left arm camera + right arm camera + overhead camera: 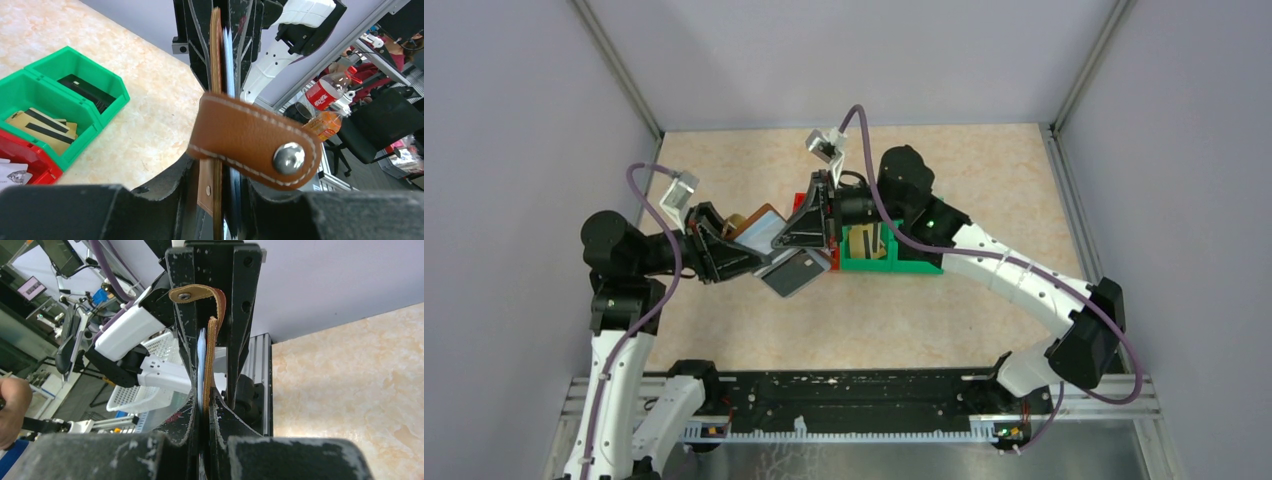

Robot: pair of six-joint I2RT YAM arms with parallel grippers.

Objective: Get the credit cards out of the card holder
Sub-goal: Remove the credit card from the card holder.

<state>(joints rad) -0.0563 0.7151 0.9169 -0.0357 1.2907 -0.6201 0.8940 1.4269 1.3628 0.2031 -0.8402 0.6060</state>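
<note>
The brown leather card holder [776, 235] hangs in the air between both arms, spread open with its pale grey-blue inside up. My left gripper [746, 252] is slightly open around its left edge; in the left wrist view the snap tab [255, 142] lies across the jaws of that gripper [220, 200]. My right gripper [812, 226] is shut on the opposite edge, pinching leather and pale sheets [212, 350] edge-on between its fingertips [205, 410]. Gold credit cards [42, 127] with dark stripes lie in a green bin; a dark card [87, 90] lies in the neighbouring one.
Two joined green bins [894, 255] stand on the table behind the right gripper, with a red bin [25, 160] beside them holding whitish paper [12, 172]. Pale walls enclose the table on three sides.
</note>
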